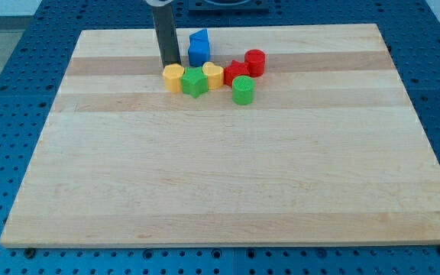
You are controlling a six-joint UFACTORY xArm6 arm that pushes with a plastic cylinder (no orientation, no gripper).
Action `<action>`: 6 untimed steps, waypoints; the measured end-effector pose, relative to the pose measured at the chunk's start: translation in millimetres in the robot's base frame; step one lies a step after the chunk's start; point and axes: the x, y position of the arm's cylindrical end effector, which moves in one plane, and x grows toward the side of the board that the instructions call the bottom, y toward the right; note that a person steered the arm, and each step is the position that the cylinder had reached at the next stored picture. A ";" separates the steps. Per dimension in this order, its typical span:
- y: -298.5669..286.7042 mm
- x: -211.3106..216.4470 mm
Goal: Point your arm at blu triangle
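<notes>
The blue triangle-like block (pixel 198 47) stands near the view's top, left of centre, on the wooden board (pixel 228 191). My tip (pixel 171 63) is just left of it and slightly lower in the view, a small gap apart. The tip sits right behind the yellow block (pixel 173 77). Next to the yellow block lie a green star block (pixel 195 82) and a yellow heart block (pixel 213 75).
A red star block (pixel 235 72), a red cylinder (pixel 255 62) and a green cylinder (pixel 243 90) lie to the right of the cluster. The board lies on a blue perforated table (pixel 21 69).
</notes>
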 end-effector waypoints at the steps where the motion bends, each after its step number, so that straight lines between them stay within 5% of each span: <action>1: 1.9 31.9; 2: 0.9 39.8; 6: -7.5 -109.9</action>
